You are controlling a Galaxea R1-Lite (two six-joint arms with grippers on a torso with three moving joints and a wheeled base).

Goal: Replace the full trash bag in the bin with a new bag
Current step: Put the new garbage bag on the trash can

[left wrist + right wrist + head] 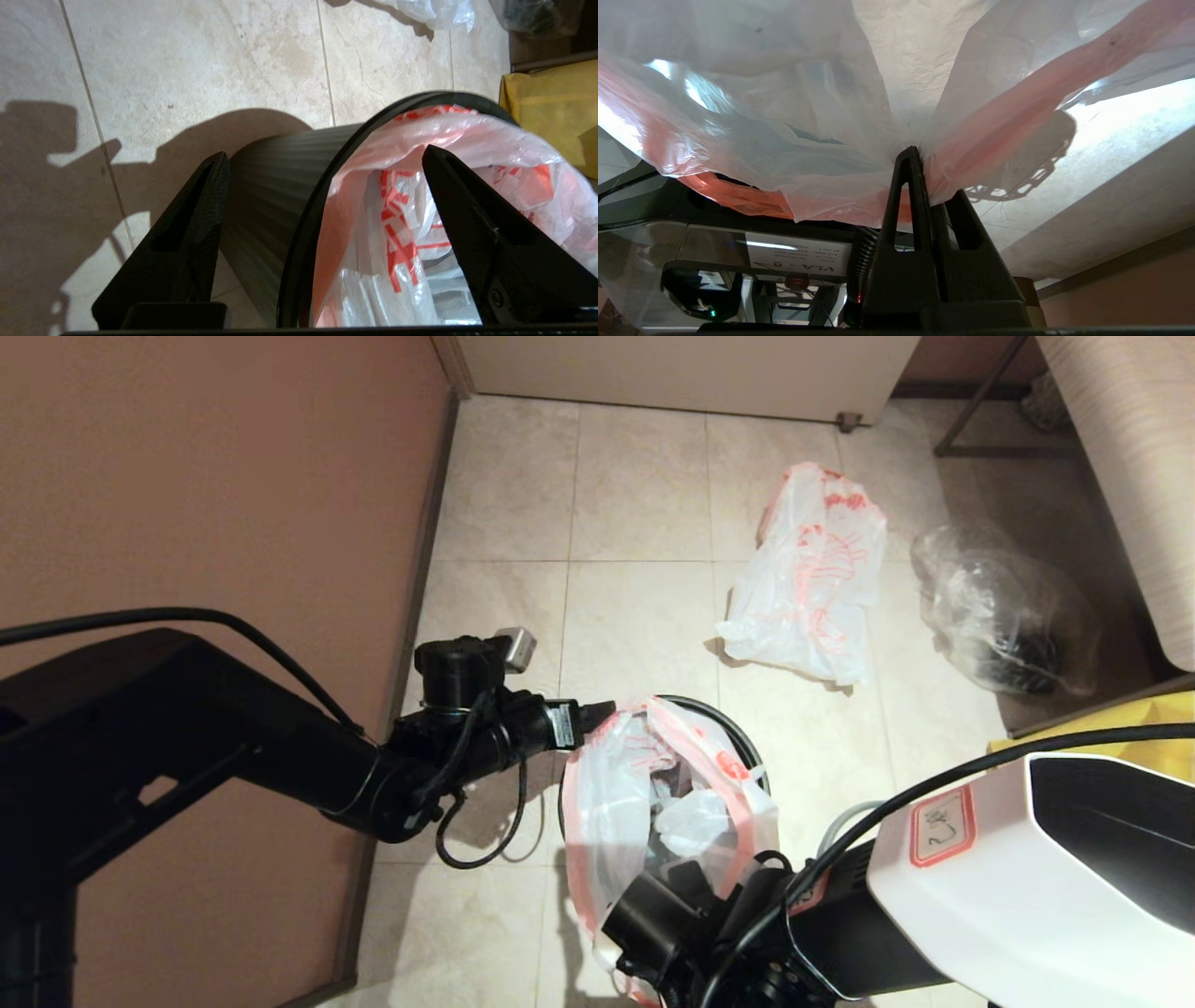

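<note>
The black bin [738, 733] stands on the tiled floor in front of me. The full trash bag [607, 803], white with a pink-red band and red characters, sits in it with its mouth pulled up above the rim. My left gripper [597, 714] is open at the bin's left side. In the left wrist view one finger [196, 224] is outside the bin wall [271, 186] and the other inside the full trash bag [373, 224]. My right gripper [920, 154] is shut on the full trash bag's edge [784, 93] at the near side. The new bag [812, 588] lies on the floor beyond the bin.
A clear bag with dark contents [1004, 616] lies right of the new bag. A yellow fabric bag [1120, 723] sits close to the bin's right. A brown wall [187, 476] runs along the left, and a metal frame [980, 425] stands far right.
</note>
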